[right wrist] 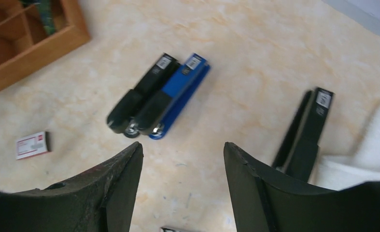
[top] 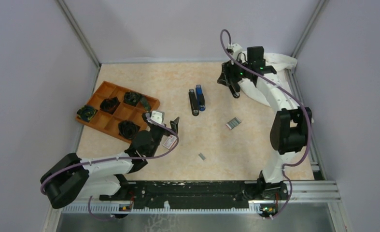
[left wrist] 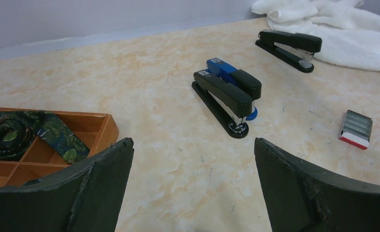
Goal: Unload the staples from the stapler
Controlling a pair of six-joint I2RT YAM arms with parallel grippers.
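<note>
Black and slim, the stapler (right wrist: 309, 133) lies against the white towel (right wrist: 366, 159), the right gripper (right wrist: 183, 147) beside it and the left gripper (left wrist: 193, 145) both gaping empty, presumably because the staples (top: 202, 156) lie loose mid-table.

— Where's the stapler (right wrist: 309, 133)?
— Just right of the right fingers (right wrist: 255, 188), outside their gap and untouched. It's slim and all black, with a white label on its far end, and it lies lengthwise on the tabletop (right wrist: 236, 58).
— Open or closed?
— Closed.
— And the staples (top: 202, 156)?
— A tiny silvery-grey strip lying flat. It's well apart from both pairs, nearer the left fingers (left wrist: 101, 188) and to their right.
</note>
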